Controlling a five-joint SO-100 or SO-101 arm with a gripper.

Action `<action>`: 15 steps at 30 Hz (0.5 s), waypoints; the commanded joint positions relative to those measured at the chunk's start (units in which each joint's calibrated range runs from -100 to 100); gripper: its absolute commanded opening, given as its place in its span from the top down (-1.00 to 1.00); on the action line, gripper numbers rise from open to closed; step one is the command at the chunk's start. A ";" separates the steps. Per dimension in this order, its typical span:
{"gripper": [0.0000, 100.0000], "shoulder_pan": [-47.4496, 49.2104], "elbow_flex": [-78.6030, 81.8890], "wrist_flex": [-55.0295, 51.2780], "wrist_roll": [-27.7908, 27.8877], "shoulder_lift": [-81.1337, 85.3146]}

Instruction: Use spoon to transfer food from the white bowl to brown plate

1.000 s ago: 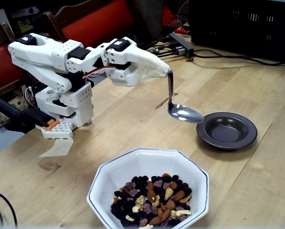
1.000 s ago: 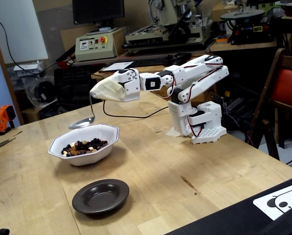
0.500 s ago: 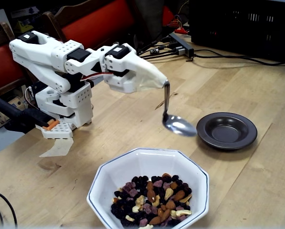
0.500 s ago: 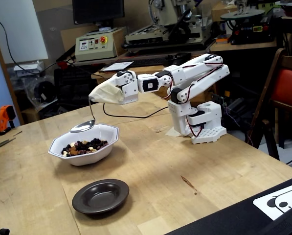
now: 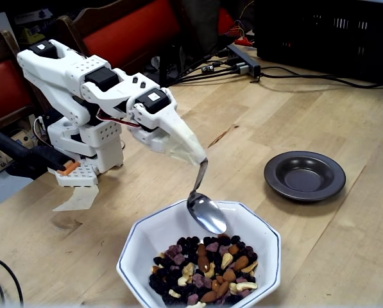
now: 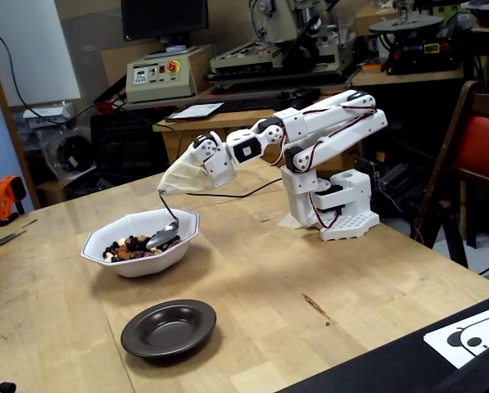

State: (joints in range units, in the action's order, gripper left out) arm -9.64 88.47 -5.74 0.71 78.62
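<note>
Now white-wrapped hand [image 5: 194,160] grips shiny spoon [image 5: 206,212], over nuts [image 5: 207,269] in octagonal white bowl [image 5: 143,240]

White blue-rimmed bowl [image 5: 146,240], dark brown plate [image 5: 305,176]

Two fixed cameras, opposite sides of the table.
One sits close and high by the bowl [image 5: 197,256], facing the arm [image 5: 88,83]; the other stands farther back across the table, facing a cluttered workshop. Both take in arm, bowl and plate [image 6: 169,327].
</note>
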 commanded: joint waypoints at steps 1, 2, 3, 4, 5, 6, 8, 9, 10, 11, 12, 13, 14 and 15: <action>0.95 -1.62 -4.84 0.13 0.20 0.67; 0.95 -1.70 -4.84 0.13 0.20 0.67; 0.95 -1.77 -4.93 0.13 0.20 0.67; 0.95 -1.77 -5.37 0.13 0.20 0.67; 0.95 -1.77 -5.81 0.13 0.20 0.67; 0.95 -1.99 -6.34 0.13 0.20 0.67; 0.95 -2.22 -7.41 0.13 0.20 0.67; 0.95 -2.22 -7.67 0.13 0.20 0.67; 0.95 -2.22 -7.67 0.13 0.15 0.59; 0.95 -2.22 -7.58 0.13 0.15 0.59; 0.95 -2.22 -7.58 -0.03 0.15 0.59; 0.95 -2.22 -7.67 0.13 0.15 0.59; 0.95 -2.14 -7.94 0.13 -0.05 0.59; 0.95 -2.14 -7.85 0.13 0.15 0.59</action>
State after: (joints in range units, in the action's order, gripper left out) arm -11.31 85.35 -5.74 0.71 78.62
